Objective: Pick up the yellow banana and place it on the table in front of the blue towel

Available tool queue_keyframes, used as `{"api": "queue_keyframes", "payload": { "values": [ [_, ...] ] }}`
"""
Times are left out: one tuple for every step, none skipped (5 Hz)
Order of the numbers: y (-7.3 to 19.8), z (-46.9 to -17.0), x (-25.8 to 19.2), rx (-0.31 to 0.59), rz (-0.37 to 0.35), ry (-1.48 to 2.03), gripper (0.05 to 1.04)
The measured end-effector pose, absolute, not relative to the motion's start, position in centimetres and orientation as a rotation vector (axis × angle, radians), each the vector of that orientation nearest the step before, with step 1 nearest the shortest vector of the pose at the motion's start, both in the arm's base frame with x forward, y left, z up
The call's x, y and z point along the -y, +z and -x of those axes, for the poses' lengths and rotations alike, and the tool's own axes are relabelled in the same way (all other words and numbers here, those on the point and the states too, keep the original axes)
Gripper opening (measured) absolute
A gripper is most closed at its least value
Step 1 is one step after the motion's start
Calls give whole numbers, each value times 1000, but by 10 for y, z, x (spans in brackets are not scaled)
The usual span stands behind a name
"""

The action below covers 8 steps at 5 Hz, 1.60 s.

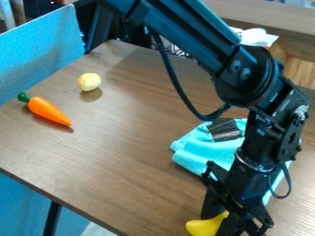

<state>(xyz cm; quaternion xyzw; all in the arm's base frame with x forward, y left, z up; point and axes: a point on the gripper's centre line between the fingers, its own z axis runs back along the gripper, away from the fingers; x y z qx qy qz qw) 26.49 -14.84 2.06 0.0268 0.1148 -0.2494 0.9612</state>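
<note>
At the bottom right of the camera view, the black gripper point(219, 219) hangs low over the wooden table, shut on a smooth yellow object point(204, 227). The rounded end of this object sticks out to the left, and the gripper hides part of the rest. Behind the gripper lies a folded turquoise cloth point(200, 154), partly covered by the arm, with a dark grey patch on top. An orange toy carrot point(48, 110) with a green top lies at the left. A pale yellow ball-like object point(89, 81) rests behind it.
The brown table point(123, 152) has its front edge running diagonally across the lower left. A blue panel point(40, 50) stands along the left side. At the upper right, a white item point(255, 37) lies behind the arm, close to a wooden surface.
</note>
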Motion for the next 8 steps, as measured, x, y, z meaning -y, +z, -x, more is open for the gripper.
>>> {"api": "queue_keyframes", "payload": {
  "values": [
    [20, -269, 149, -226, -60, -511, 434],
    [20, -270, 149, -226, -57, -534, 473],
    [22, -266, 145, -230, -41, -560, 765],
    [37, -270, 137, -197, -9, -525, 1003],
    [52, -269, 127, -163, 33, -494, 1009],
    [84, -269, 104, -36, 76, -444, 1006],
    [109, -272, 62, 46, 79, -315, 1005],
    [114, -281, 14, 78, -2, -87, 1005]
  ]
}}
